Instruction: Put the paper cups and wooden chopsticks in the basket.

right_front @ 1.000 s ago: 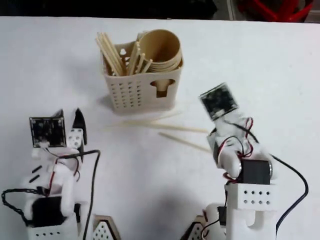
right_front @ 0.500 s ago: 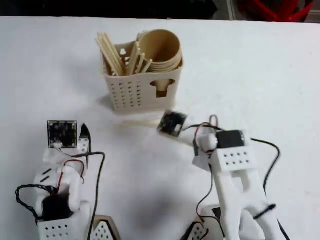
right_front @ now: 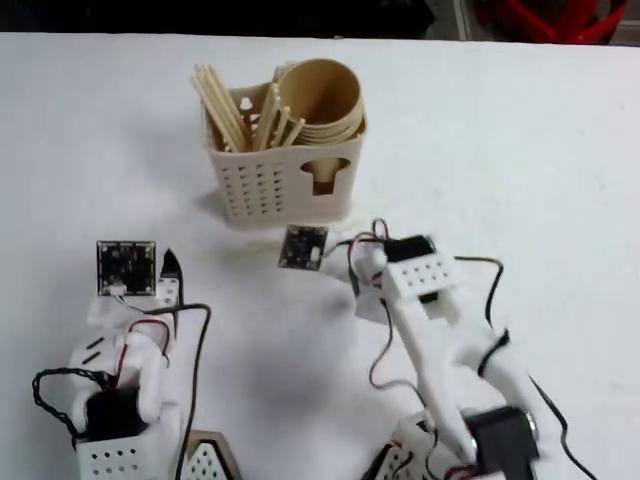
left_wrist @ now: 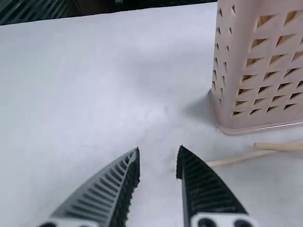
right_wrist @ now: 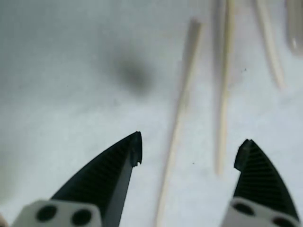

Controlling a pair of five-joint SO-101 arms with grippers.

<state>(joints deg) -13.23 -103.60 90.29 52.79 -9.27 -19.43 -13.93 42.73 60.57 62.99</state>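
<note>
White table point(right_front: 520, 150) carries everything. Nearest, at the front edge, the two arm bases stand side by side, with bare table between them and a black cable point(right_front: 195, 340) looping off the left arm point(right_front: 120, 370).

The left arm is folded back near its base. Its left gripper point(left_wrist: 158, 156) hangs over bare table with the jaws parted by a narrow gap and nothing between them. From its wrist view a corner of the basket point(left_wrist: 255, 71) stands ahead and to one side, with the ends of two loose sticks lying at its foot.

The right arm point(right_front: 430, 300) stretches forward across the middle of the table, red and black wires trailing along it. Its wrist covers the strip of table just in front of the basket in the high view. The right gripper point(right_wrist: 191, 145) is spread wide and holds nothing. Below it lie the loose chopsticks point(right_wrist: 182, 109), three of them flat on the table, and one runs between the jaws.

Just beyond, the perforated basket stands upright. The paper cups point(right_front: 325, 95) sit nested in its right part, and a bundle of chopsticks point(right_front: 225, 105) leans in its left part.

Farthest back, past the table edge, the room is dark, with a red object point(right_front: 560, 18) at the right.
</note>
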